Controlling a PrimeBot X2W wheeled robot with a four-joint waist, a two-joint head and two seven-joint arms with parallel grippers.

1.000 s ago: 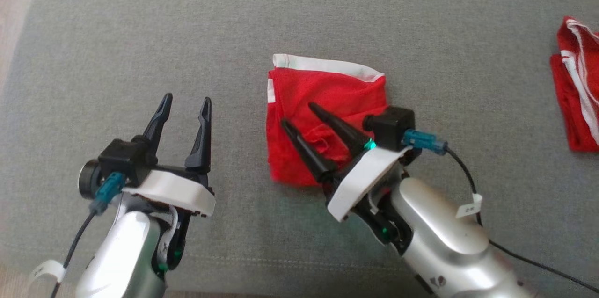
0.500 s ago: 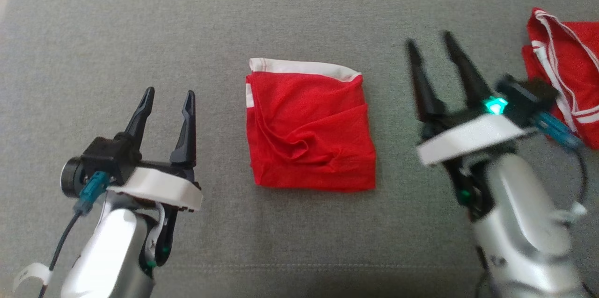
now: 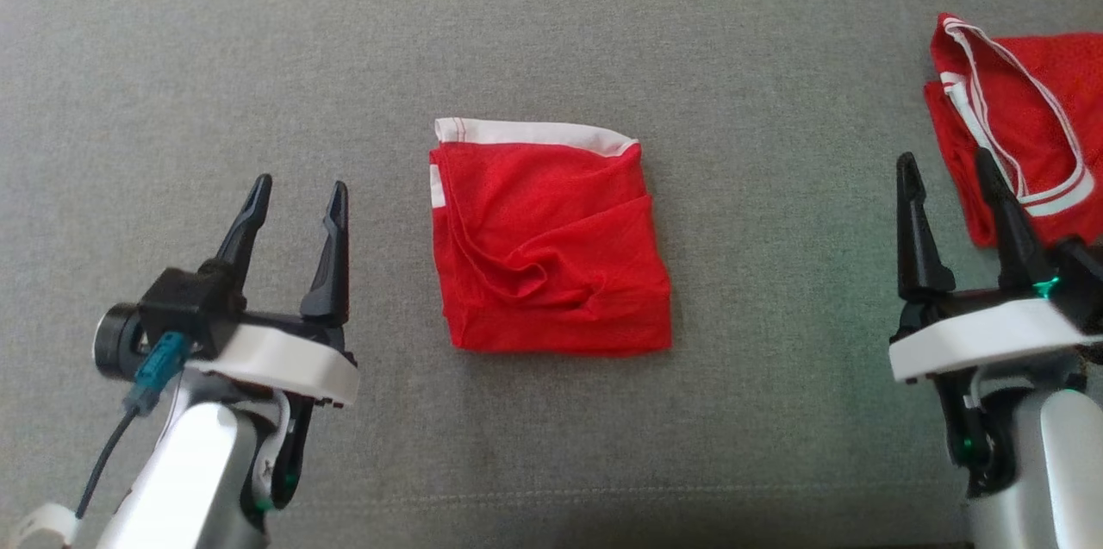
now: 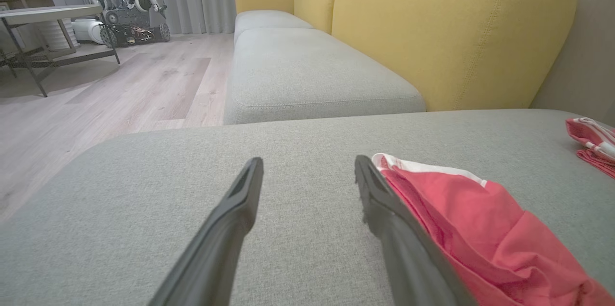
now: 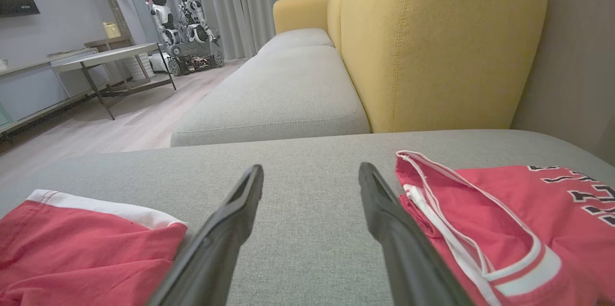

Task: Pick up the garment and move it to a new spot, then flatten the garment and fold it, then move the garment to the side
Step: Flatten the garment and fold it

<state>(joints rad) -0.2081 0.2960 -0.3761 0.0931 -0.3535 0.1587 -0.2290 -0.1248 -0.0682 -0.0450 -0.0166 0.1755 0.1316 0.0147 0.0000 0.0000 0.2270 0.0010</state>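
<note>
The garment is red with a white band along its far edge. It lies folded into a rough square in the middle of the grey cushion, and its surface is creased. In the left wrist view the garment lies just right of the fingers; in the right wrist view the garment lies at the lower left. My left gripper hovers open to its left, holding nothing. My right gripper hangs open well to its right, also holding nothing.
A second red garment with white trim and lettering lies at the cushion's right edge, close beside my right gripper; it also appears in the right wrist view. Beyond stand a yellow sofa back, more grey seats and wooden floor.
My right gripper lifted off the garment and swung away to the right, its jaws open throughout. The folded garment stays put. The camera has shifted a little; the left arm holds its pose.
</note>
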